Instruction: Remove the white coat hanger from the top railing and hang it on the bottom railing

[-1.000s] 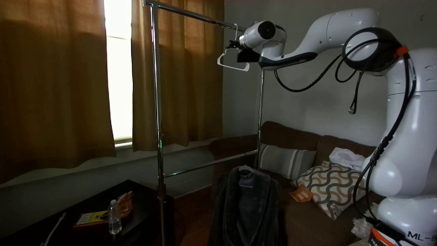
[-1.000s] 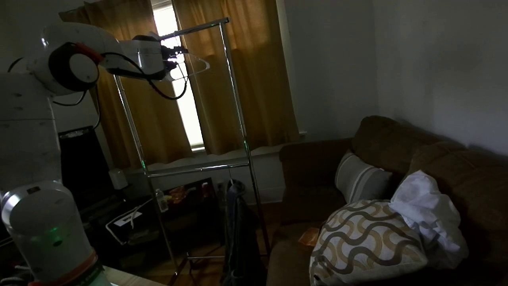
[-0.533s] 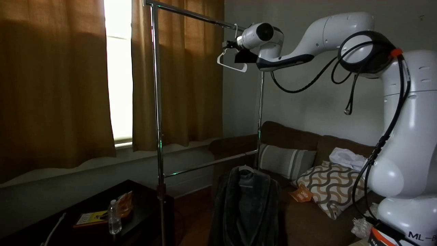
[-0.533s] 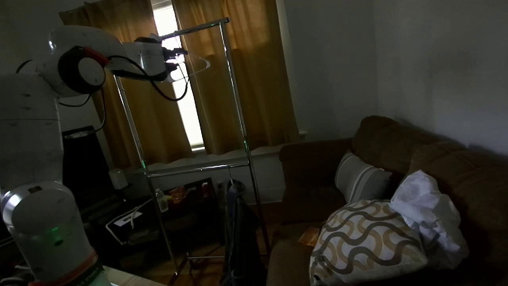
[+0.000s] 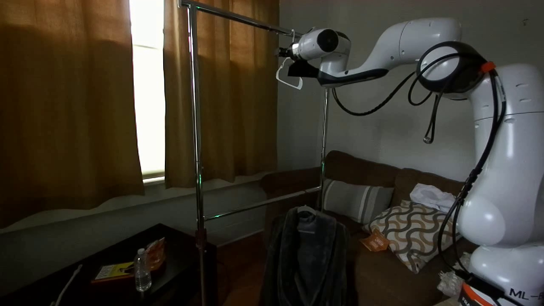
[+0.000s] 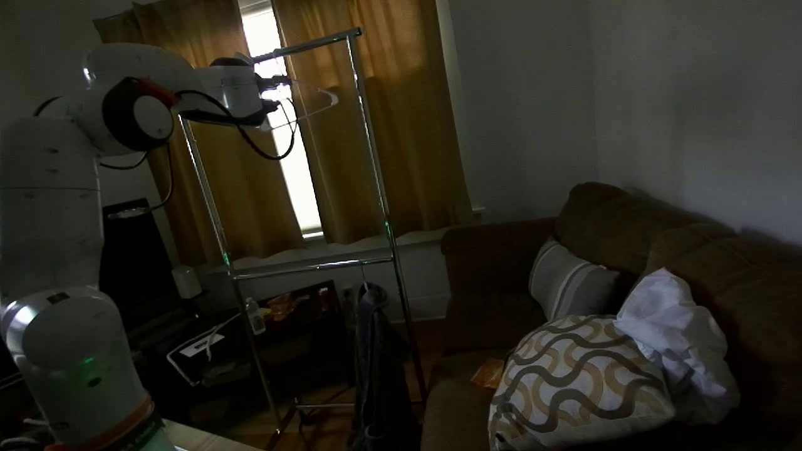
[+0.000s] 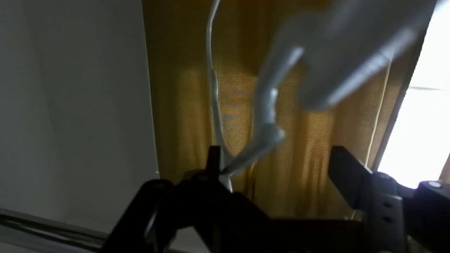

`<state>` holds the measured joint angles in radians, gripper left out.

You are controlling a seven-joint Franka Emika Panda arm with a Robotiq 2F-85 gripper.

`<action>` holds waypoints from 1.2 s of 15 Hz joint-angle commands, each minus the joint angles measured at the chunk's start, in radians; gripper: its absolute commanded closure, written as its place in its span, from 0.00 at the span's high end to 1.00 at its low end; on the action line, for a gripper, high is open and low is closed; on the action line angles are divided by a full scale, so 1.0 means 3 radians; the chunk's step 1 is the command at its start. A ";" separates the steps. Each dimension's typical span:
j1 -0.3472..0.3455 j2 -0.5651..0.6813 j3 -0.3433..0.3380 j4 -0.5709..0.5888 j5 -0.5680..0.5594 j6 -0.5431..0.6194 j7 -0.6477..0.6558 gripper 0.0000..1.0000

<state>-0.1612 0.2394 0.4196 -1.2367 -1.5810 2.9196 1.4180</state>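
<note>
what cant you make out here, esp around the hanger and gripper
White coat hanger: near shoulder blurred, cut off by the wrist view's top edge.
Its neck: wrist view, partly hidden behind the gripper; contact unclear.
Dark jacket: hem cut off by the bottom edge in both exterior views.
Orange packet: lettering too small in both exterior views.

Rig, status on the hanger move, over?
Gripper open. White hanger hooked on top rail. Dark coat hangs at bottom rail, may crowd the spot.
</note>
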 commanded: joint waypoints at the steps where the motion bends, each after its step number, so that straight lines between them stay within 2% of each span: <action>1: 0.0018 0.0043 -0.0016 0.0045 -0.0135 0.0045 0.0168 0.48; 7: -0.0002 0.0006 -0.0029 0.0001 -0.0129 0.0051 0.0196 0.02; 18: -0.0090 -0.0262 -0.0060 -0.0043 -0.0145 0.0124 0.0282 0.02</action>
<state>-0.1746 0.2109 0.4109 -1.2240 -1.5928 2.9236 1.4549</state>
